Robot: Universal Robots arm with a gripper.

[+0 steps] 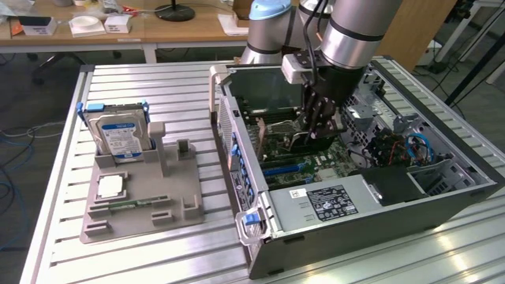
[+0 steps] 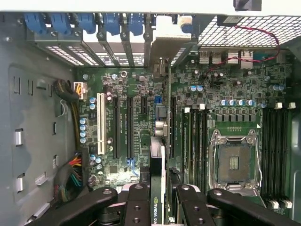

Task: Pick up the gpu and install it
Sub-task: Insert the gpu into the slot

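Observation:
The gpu [image 2: 158,165] is a thin dark card seen edge-on in the wrist view, with green logo lettering near the fingers. Its silver bracket [image 2: 164,44] reaches the rear slot openings of the case. My gripper [image 2: 157,207] is opening around the card, one black finger [image 2: 136,202] on each side. The card stands upright over the motherboard [image 2: 141,99], in line with the long expansion slots [image 2: 115,127]; whether it is seated I cannot tell. In the exterior view my gripper [image 1: 316,127] reaches down into the open computer case [image 1: 355,236], with the gpu [image 1: 296,139] just under the fingers.
A grey fixture tray [image 1: 142,225] at the exterior view's left carries an upright hard drive [image 1: 118,133], a square chip [image 1: 110,186] and a memory stick [image 1: 130,204]. Inside the case lie the CPU socket [image 2: 233,162], cable bundles [image 2: 70,176] and a labelled power supply [image 1: 327,201].

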